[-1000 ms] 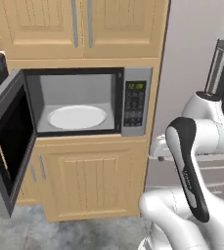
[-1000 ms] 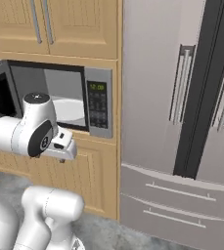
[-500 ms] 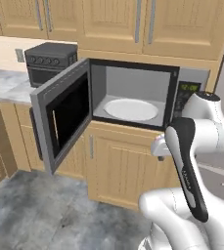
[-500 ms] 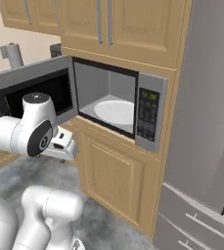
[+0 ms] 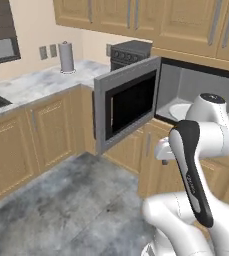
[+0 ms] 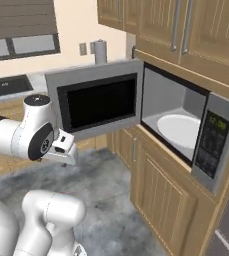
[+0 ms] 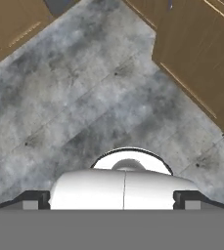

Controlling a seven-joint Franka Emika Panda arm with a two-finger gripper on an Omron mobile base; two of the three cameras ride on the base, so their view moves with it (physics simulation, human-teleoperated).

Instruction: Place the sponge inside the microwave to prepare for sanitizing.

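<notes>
The microwave (image 6: 186, 125) stands with its door (image 6: 98, 100) swung wide and a white plate (image 6: 178, 129) inside, while the gripper (image 7: 112, 200) points at the grey floor (image 7: 84, 97), jaws apart.

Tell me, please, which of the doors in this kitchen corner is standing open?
Only the microwave door, grey with a black window, stands open, swung out left to show the white plate inside. The wooden cabinet doors above and below are all shut.
</notes>
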